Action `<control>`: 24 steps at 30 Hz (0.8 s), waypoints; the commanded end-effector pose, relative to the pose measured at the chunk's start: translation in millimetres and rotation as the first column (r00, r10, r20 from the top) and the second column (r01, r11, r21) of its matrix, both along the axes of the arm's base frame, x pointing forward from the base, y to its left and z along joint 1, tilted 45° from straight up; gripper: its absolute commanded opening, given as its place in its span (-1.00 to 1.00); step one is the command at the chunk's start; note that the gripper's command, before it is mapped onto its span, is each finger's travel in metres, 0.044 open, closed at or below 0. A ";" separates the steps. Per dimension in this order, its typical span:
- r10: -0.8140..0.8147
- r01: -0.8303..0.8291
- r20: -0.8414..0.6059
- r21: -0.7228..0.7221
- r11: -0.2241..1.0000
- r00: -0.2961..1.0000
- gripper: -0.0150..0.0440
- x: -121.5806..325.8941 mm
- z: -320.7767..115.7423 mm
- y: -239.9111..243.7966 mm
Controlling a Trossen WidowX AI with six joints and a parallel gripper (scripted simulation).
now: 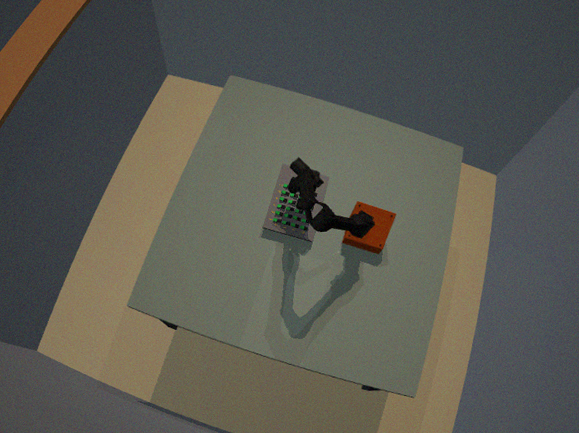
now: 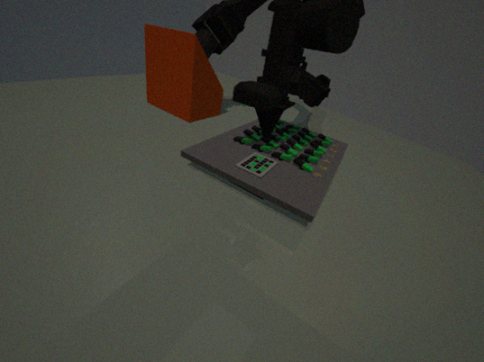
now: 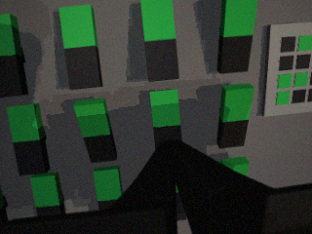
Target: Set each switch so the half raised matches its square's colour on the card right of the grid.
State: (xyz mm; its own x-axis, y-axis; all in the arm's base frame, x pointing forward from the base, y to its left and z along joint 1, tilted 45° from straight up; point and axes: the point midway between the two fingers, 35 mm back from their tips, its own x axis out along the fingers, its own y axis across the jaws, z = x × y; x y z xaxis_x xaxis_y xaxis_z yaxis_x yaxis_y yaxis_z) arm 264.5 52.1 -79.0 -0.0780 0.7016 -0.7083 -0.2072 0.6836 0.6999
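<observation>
The grey panel (image 1: pixel 282 174) (image 2: pixel 288 188) (image 3: pixel 288 151) carries a grid of rocker switches, each with a green far half and a dark grey near half. The small card (image 2: pixel 256 164) (image 3: pixel 274 73) with green and dark squares lies on it, partly cut off at the right of the wrist view. My gripper (image 2: pixel 265 139) (image 3: pixel 170 148) is shut and empty, tips down low among the switches near the card. In the wrist view its tips overlap the dark near half of one switch (image 3: pixel 166 115); contact is unclear. The fingers hide parts of nearby switches. In the top view the arm covers part of the grid.
The orange block (image 1: pixel 386 222) (image 2: pixel 169 69) under the arm's base stands on the table (image 1: pixel 222 271) (image 2: pixel 85 221) beside the panel. Small yellow marks (image 2: pixel 323 168) run along one panel edge. The arm's dark links hang over the grid.
</observation>
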 end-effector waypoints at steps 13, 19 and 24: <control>-0.005 0.005 -0.002 0.003 1.000 1.000 -0.49 0.0 -1.5 2.0; -0.005 0.005 -0.002 0.003 1.000 1.000 -0.49 -0.1 -2.0 2.5; -0.005 0.005 -0.002 0.003 1.000 1.000 -0.49 -0.1 -2.5 3.0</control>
State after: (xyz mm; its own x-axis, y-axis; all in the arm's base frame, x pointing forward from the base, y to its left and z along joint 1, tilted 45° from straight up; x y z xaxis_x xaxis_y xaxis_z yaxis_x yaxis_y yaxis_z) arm 263.7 54.2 -81.3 -0.0794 0.7012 -0.7086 -0.2060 0.6839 0.6999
